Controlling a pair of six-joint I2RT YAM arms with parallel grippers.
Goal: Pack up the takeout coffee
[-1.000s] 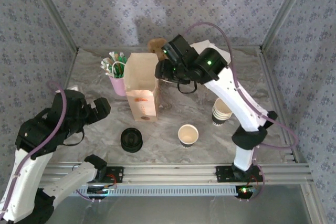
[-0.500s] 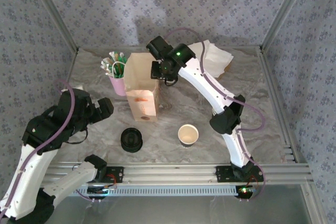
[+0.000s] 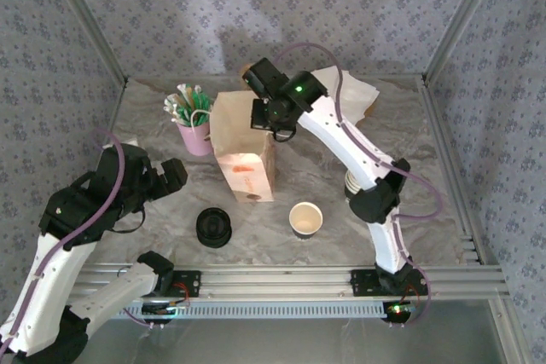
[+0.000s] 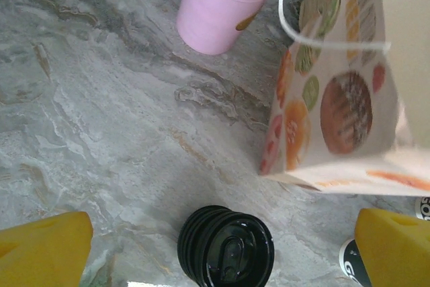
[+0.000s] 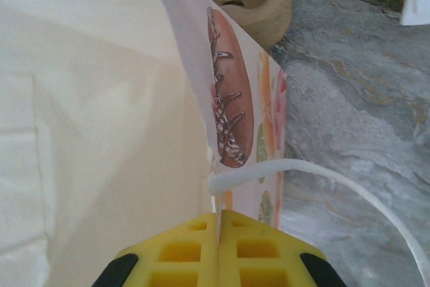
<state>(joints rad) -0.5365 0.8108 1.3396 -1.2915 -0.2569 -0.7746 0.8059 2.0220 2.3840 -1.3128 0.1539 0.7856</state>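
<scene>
Nearest the arm bases we see the stack of black lids point(image 3: 213, 227). The takeout coffee point(image 3: 305, 219) stands to its right and apart from it, upright on the table point(image 3: 264, 240) with its mouth open. Left of the lids, the left gripper point(image 3: 164, 178) hovers with fingers spread, holding nothing. Farther back, the right gripper point(image 3: 264, 114) has its fingers clamped on the top edge of the paper bag point(image 3: 246, 164). The pink cup point(image 3: 196, 134) stands just left of the bag.

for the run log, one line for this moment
right hand: shut on paper bag rim | left hand: open, near lid stack | single cup: lidless
</scene>
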